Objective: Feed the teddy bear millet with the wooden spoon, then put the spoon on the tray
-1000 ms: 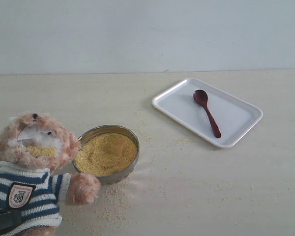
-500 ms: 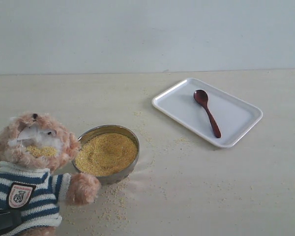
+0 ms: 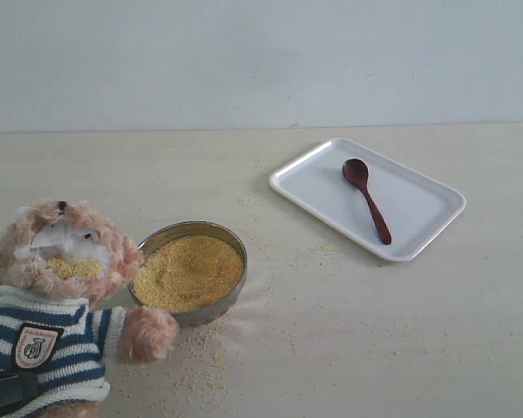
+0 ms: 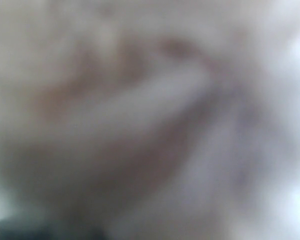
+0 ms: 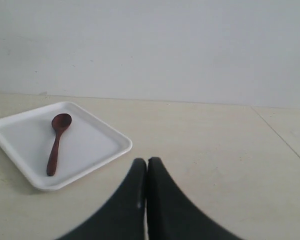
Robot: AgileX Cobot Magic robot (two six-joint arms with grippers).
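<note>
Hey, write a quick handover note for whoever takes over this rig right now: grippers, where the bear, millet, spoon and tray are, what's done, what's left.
Right gripper: shut, empty, apart from the tray.
Left gripper: its wrist view is a blur, so how far open it is cannot be told, but it is most likely holding the bear.
The teddy bear sits beside the metal bowl of millet. Yellow grains are on its muzzle, and loose ones lie on the table.
The wooden spoon lies in the tray, with nothing holding it.
Done, by the look of it: feeding, and the spoon put down.
Left: nothing evident.
</note>
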